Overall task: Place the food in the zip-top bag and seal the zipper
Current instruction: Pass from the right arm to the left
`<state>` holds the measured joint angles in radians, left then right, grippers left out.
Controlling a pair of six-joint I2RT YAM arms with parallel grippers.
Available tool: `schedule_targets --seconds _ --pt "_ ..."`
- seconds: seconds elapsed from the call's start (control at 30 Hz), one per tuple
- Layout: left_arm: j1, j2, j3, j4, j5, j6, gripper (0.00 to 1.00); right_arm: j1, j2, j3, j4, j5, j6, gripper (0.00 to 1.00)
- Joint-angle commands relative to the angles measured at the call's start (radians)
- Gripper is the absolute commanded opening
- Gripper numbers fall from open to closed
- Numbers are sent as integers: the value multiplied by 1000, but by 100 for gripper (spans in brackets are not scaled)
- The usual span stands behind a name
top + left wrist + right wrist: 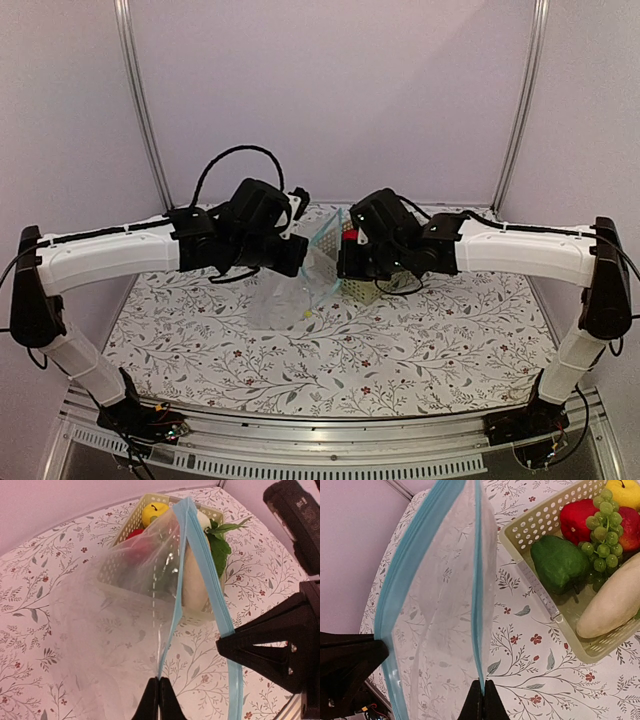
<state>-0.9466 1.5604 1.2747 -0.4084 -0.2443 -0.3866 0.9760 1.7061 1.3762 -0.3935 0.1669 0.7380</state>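
The see-through zip-top bag (pixel 285 300) hangs between my two grippers with its mouth held apart, and it is empty. My left gripper (pixel 159 682) is shut on one light-blue zipper lip (pixel 172 625). My right gripper (pixel 483 684) is shut on the other lip (pixel 477 580). The food lies in the pale green basket (pixel 530 525): a red piece (pixel 577 520), a green piece (pixel 560 562), grapes (pixel 602 520), the white radish (pixel 612 605) and the yellow apple (pixel 154 512). In the top view both grippers, left (pixel 300 255) and right (pixel 345 262), meet over the table's middle.
The basket (pixel 362 290) stands just behind the bag, partly hidden by my right wrist. The table has a floral cloth (pixel 420 340). Grey walls and metal posts (pixel 140 100) close the back and sides.
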Motion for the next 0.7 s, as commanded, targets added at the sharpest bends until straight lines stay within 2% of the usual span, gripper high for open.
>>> schedule_targets --seconds 0.0,0.13,0.43,0.57,0.67 --pt "-12 -46 23 -53 -50 38 0 -15 41 -25 -45 11 40 0" --pt "4 -59 25 -78 -43 45 0 -30 58 -43 -55 12 88 0" --pt "85 -54 32 -91 134 64 0 -42 61 -49 -31 -27 97 1" --pt "143 -35 58 -135 231 106 0 -44 53 -3 -21 -119 35 19" --pt "182 -35 61 -173 237 154 0 -50 27 32 -40 -191 -2 37"
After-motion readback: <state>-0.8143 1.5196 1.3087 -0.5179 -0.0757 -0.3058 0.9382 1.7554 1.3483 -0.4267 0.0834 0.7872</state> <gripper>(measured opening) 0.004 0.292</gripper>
